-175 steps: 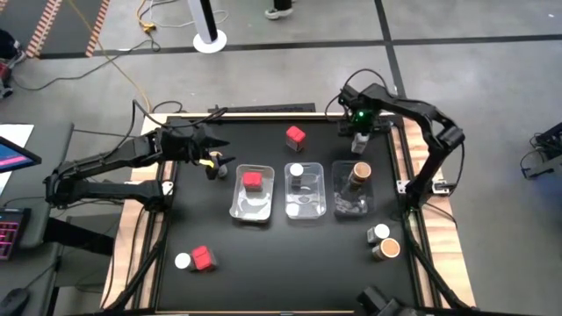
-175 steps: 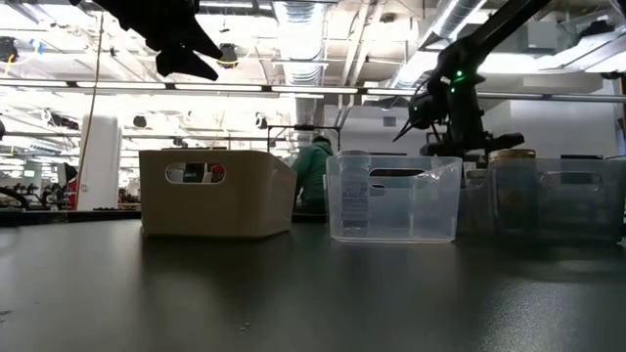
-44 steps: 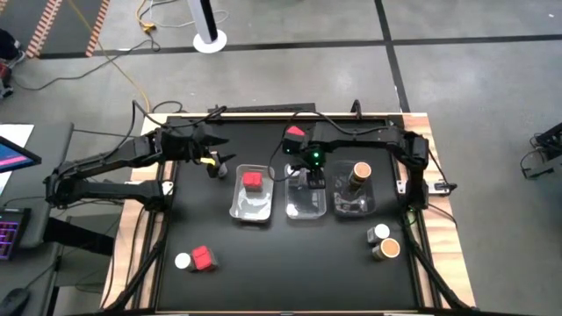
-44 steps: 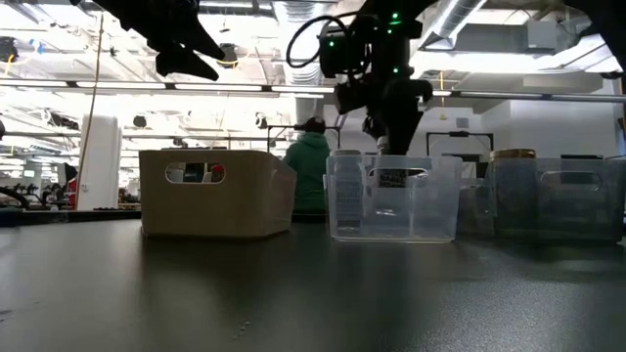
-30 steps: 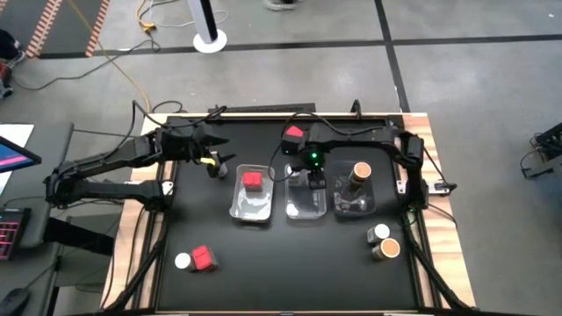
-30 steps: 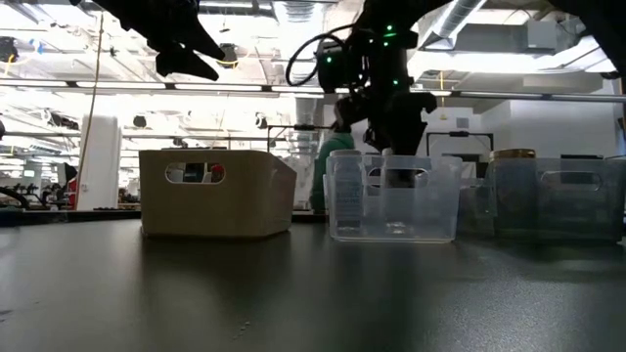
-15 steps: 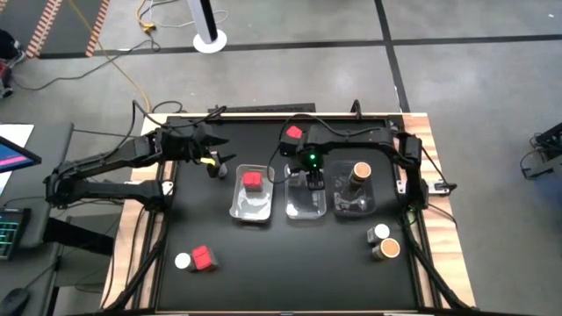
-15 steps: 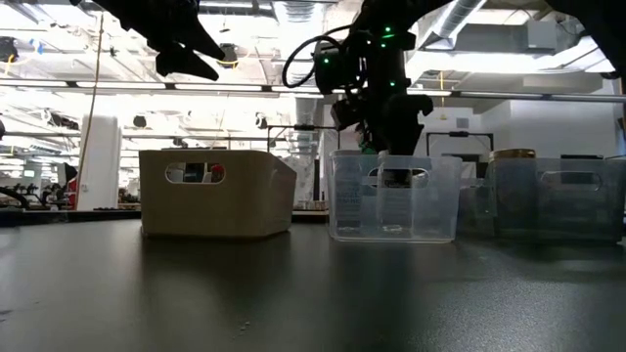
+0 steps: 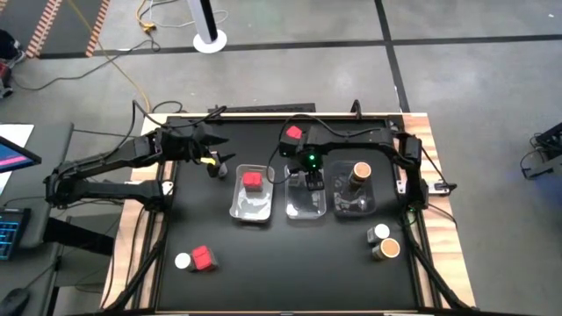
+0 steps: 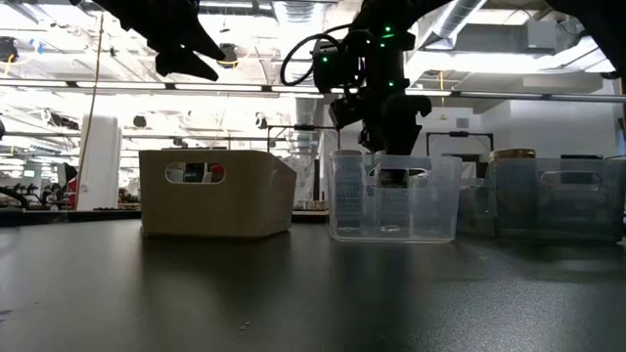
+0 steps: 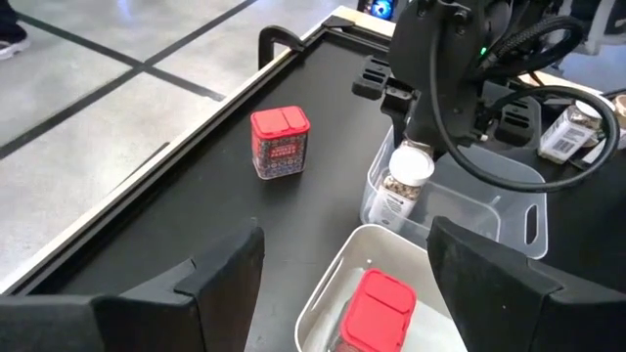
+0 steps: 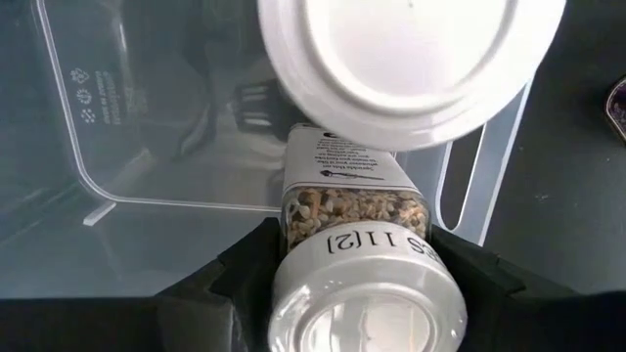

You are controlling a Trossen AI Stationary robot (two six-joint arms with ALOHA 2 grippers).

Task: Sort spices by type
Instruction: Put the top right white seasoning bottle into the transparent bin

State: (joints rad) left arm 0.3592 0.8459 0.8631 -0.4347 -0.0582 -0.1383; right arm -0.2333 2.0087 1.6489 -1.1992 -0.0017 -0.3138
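Right hand [image 9: 312,180] lowered into middle clear tray [image 9: 291,206], fingers around a white-lidded spice jar [image 12: 364,279] beside another white-lidded jar [image 11: 411,164]; left hand [image 9: 213,149] open, idle above tabletop [image 9: 281,254]

The high camera is looking straight down from well above, taking in the whole black table [image 9: 263,237] and the floor around it. The low camera is sitting at tabletop height, facing level across the table [image 10: 293,293] into the room, with the middle clear tray [image 10: 394,200] between three and four o'clock from picture centre. The left wrist camera is looking obliquely down from some way off at that middle clear tray [image 11: 509,200]. The right wrist camera is pointing down into it [image 12: 147,176] from very close. All four views are sharing this tray [image 9: 306,195].
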